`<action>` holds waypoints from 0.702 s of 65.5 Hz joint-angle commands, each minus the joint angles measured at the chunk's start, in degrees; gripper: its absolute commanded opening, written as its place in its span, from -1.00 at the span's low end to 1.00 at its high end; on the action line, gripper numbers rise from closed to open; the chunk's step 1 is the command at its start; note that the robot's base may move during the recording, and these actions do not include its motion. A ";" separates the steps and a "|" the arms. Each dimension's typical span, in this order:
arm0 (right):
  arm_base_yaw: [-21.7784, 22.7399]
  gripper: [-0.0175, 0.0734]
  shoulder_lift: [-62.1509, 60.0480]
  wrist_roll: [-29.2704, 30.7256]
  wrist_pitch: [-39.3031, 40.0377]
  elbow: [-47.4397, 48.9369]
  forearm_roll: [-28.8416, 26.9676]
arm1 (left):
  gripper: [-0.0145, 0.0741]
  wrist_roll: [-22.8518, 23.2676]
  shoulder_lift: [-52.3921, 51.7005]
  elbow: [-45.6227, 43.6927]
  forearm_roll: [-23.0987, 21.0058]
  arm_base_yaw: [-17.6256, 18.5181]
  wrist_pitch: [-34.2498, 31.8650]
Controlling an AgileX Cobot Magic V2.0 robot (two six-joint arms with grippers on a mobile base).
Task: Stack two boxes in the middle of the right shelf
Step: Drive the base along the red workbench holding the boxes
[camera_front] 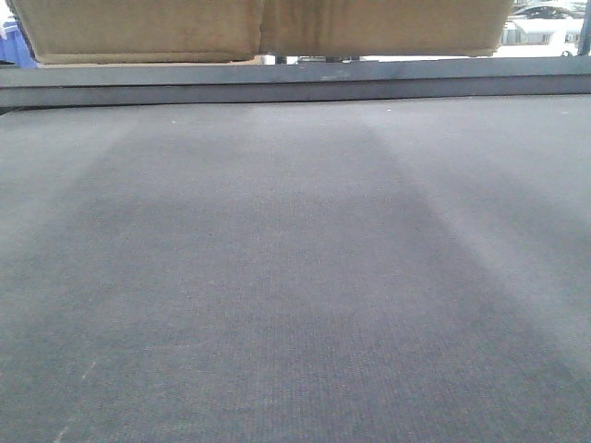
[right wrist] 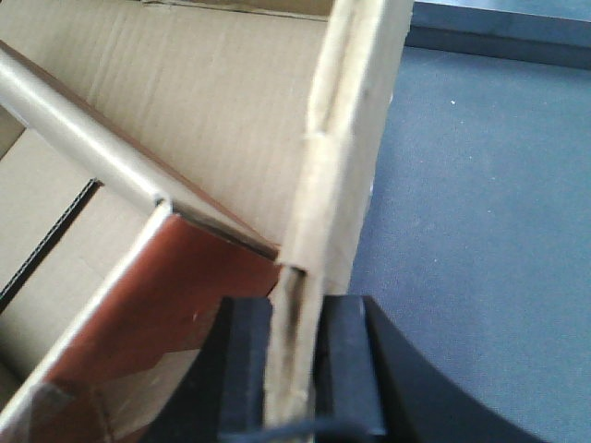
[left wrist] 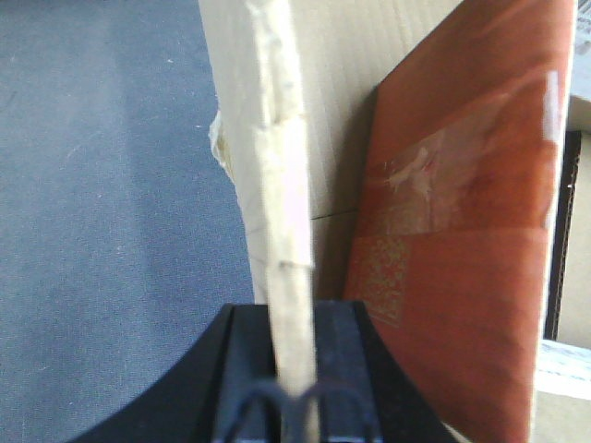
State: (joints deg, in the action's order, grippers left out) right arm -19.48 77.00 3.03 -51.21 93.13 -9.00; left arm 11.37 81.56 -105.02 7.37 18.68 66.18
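A brown cardboard box [camera_front: 138, 28] fills the top of the front view, with a vertical seam near its middle; I cannot tell whether it is one box or two. My left gripper [left wrist: 295, 309] is shut on the thin upright edge of the box wall [left wrist: 277, 138], with a red-brown inner flap [left wrist: 471, 212] to its right. My right gripper [right wrist: 295, 300] is shut on the opposite cardboard wall [right wrist: 342, 166], and the open inside of the box [right wrist: 203, 101] lies to its left. The shelf is out of view.
A grey fabric-covered surface [camera_front: 295, 277] spreads below and outside the box on both sides. A dark rail [camera_front: 295, 78] runs along its far edge. Something blue [camera_front: 14, 46] shows at the far left and bright white shapes [camera_front: 545, 32] at the far right.
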 commanded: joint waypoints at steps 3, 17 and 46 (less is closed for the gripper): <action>0.42 -0.95 -0.60 0.51 2.42 0.55 0.46 | -0.92 -0.22 -0.49 -0.97 0.79 -0.30 -3.04; 0.42 -0.95 -0.60 0.51 2.42 0.55 0.46 | -0.92 -0.22 -0.49 -0.97 0.79 -0.30 -3.04; 0.42 -0.95 -0.60 0.51 2.44 0.55 0.46 | -0.92 -0.22 -0.49 -0.97 0.79 -0.30 -3.04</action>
State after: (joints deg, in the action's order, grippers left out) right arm -19.48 77.11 2.93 -51.11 93.13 -9.00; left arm 11.48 81.56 -105.02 7.59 18.68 66.18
